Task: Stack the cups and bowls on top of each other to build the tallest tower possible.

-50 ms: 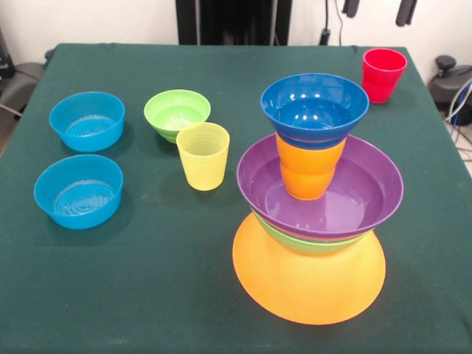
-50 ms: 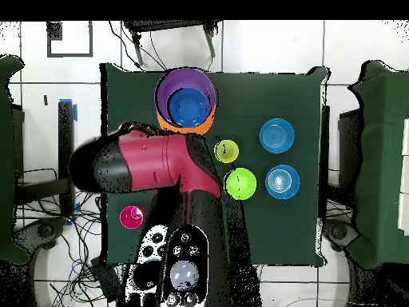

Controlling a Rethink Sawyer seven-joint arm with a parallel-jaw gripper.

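Away from the tower [image 1: 313, 206] — 2 light blue bowls [image 1: 86, 121].

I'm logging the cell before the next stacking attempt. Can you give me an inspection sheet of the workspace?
Surface: green cloth table.
Job's things: tower, dark blue bowl on orange cup in purple bowl, over a green bowl and the orange base. Loose: yellow cup, red cup, small green bowl, two light blue bowls.
Clutter: nothing seen.
Gripper: fingers open; arm over the table.
Cables: on the floor.
Surroundings: tiled floor.
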